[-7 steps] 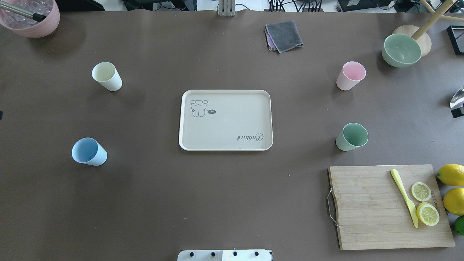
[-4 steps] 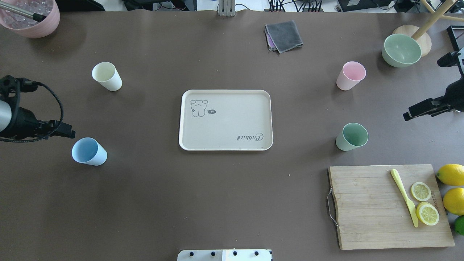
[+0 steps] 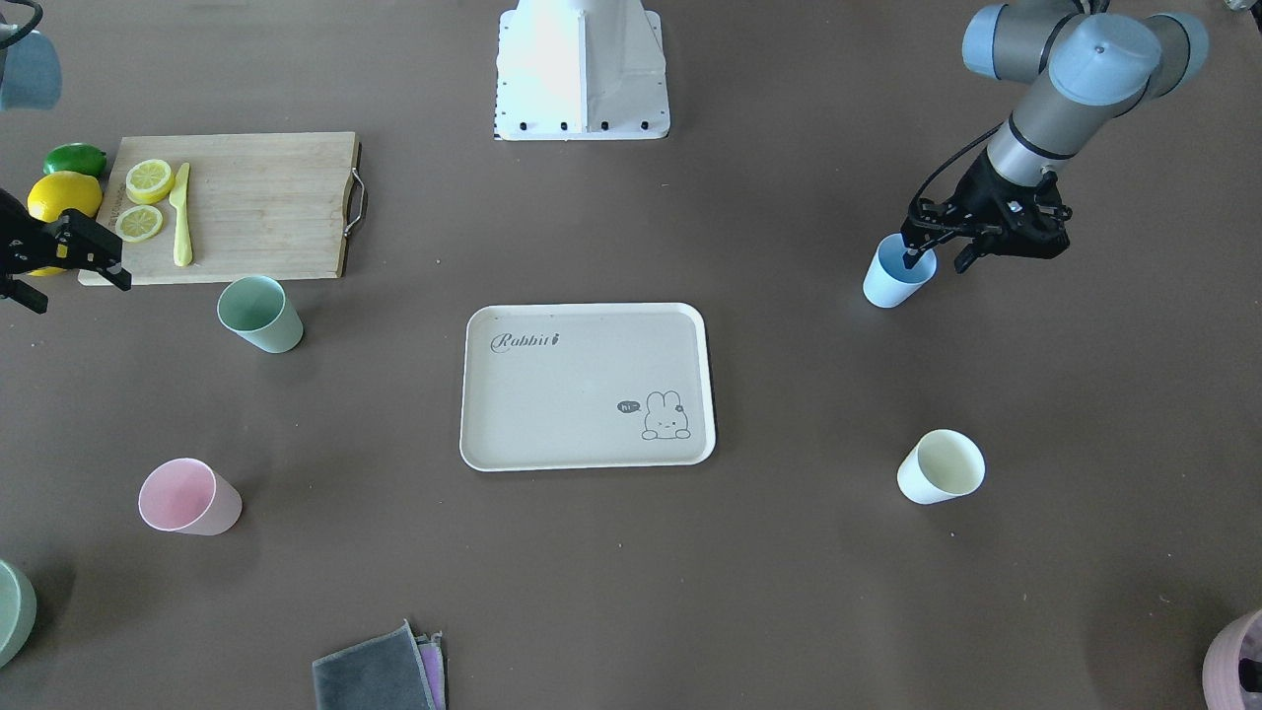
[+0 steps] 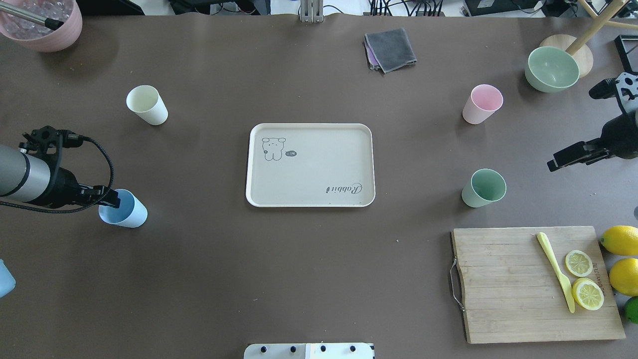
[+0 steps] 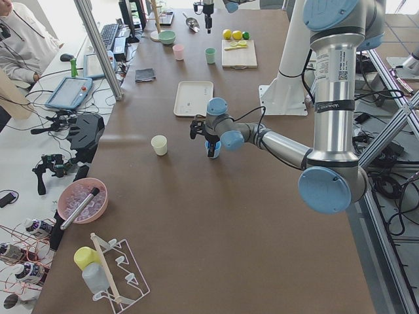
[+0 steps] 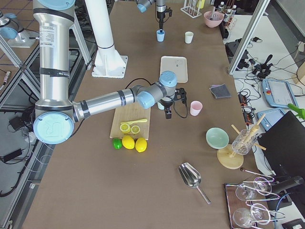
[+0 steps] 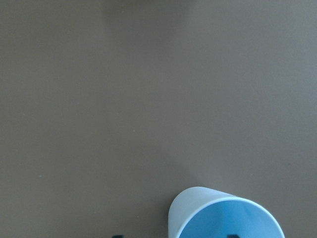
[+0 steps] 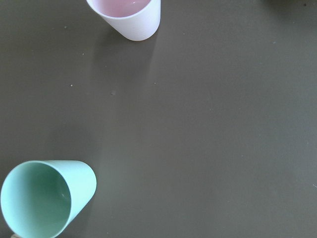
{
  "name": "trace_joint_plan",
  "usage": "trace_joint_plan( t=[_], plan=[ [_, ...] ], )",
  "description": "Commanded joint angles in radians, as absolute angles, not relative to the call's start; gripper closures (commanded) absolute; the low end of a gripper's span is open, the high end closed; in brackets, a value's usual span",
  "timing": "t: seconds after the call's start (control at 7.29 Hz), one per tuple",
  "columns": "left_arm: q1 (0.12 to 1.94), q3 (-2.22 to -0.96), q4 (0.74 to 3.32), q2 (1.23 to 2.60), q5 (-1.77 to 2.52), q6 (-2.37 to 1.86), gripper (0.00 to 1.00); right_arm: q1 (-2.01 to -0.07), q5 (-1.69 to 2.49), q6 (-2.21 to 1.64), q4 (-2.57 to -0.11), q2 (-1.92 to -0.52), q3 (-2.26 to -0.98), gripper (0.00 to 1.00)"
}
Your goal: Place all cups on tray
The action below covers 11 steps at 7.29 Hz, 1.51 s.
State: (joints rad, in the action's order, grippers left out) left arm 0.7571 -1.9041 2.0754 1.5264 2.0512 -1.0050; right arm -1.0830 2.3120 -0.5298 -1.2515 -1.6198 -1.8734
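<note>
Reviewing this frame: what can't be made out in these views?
Left gripper at the blue cup: whether its fingers touch the wall; wrist view's bottom edge cuts them, other views too small.
Right gripper: its exact height over the table; the views all look down on it.

A robotics lab: a robot arm (image 5: 335,98) mounted at a brown tabletop (image 5: 196,229), with aluminium framing (image 5: 98,46), a teach pendant (image 5: 69,93) and an operator (image 5: 23,42) alongside.

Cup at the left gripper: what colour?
Light blue cup; shows best in the front-facing view.
</note>
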Motion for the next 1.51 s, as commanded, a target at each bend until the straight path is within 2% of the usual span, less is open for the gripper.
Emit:
trace_joint_plan(
  t=[0.0,0.14,0.69,0.96,1.1,1.37],
  plan=[
    [0.755,-1.894,2.074,1.536,2.052,-1.006,0.76,-1.071,2.312,-0.532,-1.255,-1.596,-1.846,0.01],
    [0.755,-1.898,2.075,1.537,2.057,-1.011,1.0,-1.06,2.312,-0.532,-1.256,-1.559,-1.807,0.01],
    [0.756,-1.896,2.057,1.659,2.063,-1.015,1.0,-0.948,2.31,-0.676,-1.255,-1.496,-1.796,0.01],
    [0.755,-1.861,1.831,1.921,2.062,-1.112,1.0,-0.924,2.287,-0.686,-1.256,-1.489,-1.789,0.03],
    [0.726,-1.811,1.748,2.045,2.051,-1.165,1.0,-0.911,2.286,-0.686,-1.256,-1.489,-1.78,0.07],
    [0.622,-1.773,1.749,2.092,1.95,-1.215,1.0,-0.885,2.286,-0.686,-1.255,-1.486,-1.764,0.1]
  ],
)
